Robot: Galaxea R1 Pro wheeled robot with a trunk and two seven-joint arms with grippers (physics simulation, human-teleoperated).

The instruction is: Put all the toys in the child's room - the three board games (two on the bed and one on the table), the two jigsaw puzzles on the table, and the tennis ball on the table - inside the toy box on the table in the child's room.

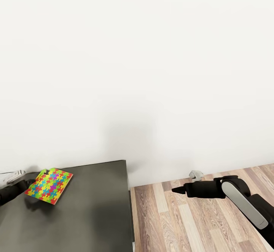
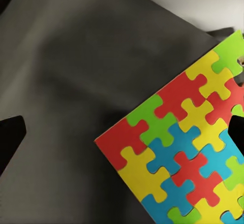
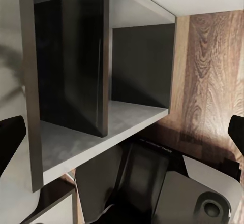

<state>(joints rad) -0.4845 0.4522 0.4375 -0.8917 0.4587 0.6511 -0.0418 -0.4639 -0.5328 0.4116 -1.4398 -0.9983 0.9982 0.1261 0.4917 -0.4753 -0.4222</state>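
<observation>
The dark-grey table fills the lower left of the head view, its far edge against a plain white wall. Over its left part a jigsaw puzzle rests on the top, with a soft shadow beside it. The puzzle is a thin square of interlocking pieces in red, yellow, green, blue and purple (no lettering or brand can be read on it). The left gripper comes in from the left edge of the head view and is open beside the puzzle's left side, though its jaws are small and dim there. In the left wrist view the puzzle lies across the frame on the table, with one dark fingertip at one side and the other partly overlapping the puzzle's edge.

The right gripper hangs over the wood plank floor, to the right of the table and well apart from the puzzle, holding nothing. In the right wrist view its two fingertips sit wide apart at the frame's edges, looking at an open shelf unit with dark panels and pale grey boards, beside the floor. No writing is legible anywhere on the shelves or the wall.
</observation>
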